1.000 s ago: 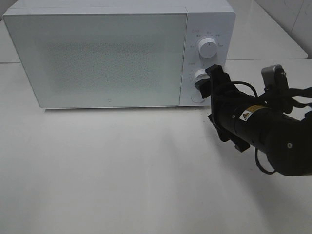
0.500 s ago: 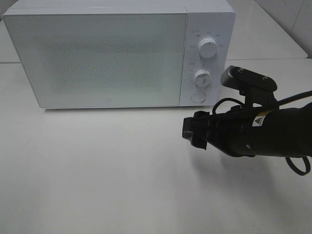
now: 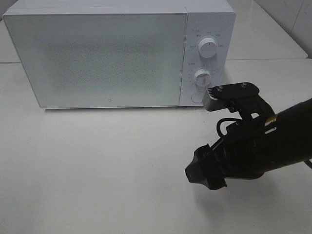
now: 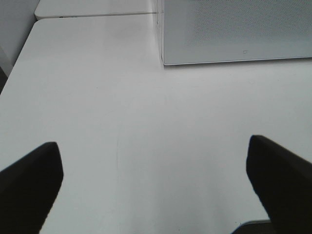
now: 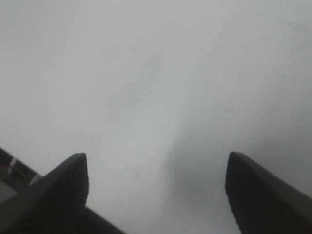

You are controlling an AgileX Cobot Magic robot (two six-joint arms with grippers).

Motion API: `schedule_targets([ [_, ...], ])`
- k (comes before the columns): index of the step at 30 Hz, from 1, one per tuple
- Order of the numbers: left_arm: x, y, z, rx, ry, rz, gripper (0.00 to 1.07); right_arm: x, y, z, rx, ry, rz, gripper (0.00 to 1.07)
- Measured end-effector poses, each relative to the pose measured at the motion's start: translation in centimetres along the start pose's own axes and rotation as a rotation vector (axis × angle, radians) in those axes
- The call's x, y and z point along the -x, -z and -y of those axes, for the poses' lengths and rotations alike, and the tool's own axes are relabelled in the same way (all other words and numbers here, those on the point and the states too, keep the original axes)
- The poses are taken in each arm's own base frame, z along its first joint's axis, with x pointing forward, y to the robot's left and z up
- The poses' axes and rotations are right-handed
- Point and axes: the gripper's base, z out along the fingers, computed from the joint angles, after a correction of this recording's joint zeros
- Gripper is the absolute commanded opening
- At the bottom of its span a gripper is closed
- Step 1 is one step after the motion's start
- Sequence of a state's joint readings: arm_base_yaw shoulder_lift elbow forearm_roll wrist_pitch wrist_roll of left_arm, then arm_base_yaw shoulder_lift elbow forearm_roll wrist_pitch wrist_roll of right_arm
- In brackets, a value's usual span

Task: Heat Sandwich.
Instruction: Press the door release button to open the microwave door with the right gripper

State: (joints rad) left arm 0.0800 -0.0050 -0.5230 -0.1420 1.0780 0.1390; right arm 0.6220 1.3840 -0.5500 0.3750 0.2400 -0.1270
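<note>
Only the left wrist view shows the left gripper (image 4: pixel 156 190), its jaws wide apart and empty above the white table (image 4: pixel 146 122), near the microwave (image 4: pixel 234 29). From above, the microwave's door (image 3: pixel 97 53) is shut, with two knobs (image 3: pixel 208 48) on the panel (image 3: pixel 217 29) to its right. Before that panel the right gripper (image 3: pixel 204 168) hovers low, jaws apart, holding nothing. The sandwich shows in no view.

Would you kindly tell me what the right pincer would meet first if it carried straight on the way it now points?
Probably the white tabletop: the right pincer angles down toward it, with nothing visible between.
</note>
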Motion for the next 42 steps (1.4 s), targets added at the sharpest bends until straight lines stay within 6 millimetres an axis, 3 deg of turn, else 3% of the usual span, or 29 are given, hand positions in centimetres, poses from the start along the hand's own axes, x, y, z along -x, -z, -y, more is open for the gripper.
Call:
schedule_targets([
  [8, 0.0, 0.0, 0.0, 0.000, 0.000, 0.000, 0.98, 0.4, 3.6, -0.5, -0.027, 0.134, -0.177, 0.76],
  [18, 0.0, 0.0, 0.0, 0.000, 0.000, 0.000, 0.98, -0.4, 7.8, -0.5, -0.058, 0.206, -0.173, 0.76],
  [26, 0.0, 0.0, 0.0, 0.000, 0.000, 0.000, 0.98, -2.7, 13.1, -0.7, -0.045, 0.235, -0.071, 0.76],
  [31, 0.0, 0.0, 0.0, 0.000, 0.000, 0.000, 0.98, -3.7, 14.9, -0.7, -0.039, 0.246, -0.003, 0.76],
  [35, 0.0, 0.0, 0.0, 0.000, 0.000, 0.000, 0.98, -5.8, 18.5, -0.3, -0.052, 0.249, 0.188, 0.76],
  [42, 0.0, 0.0, 0.0, 0.000, 0.000, 0.000, 0.98, -7.8, 20.4, 0.8, -0.112, 0.117, 0.325, 0.76],
])
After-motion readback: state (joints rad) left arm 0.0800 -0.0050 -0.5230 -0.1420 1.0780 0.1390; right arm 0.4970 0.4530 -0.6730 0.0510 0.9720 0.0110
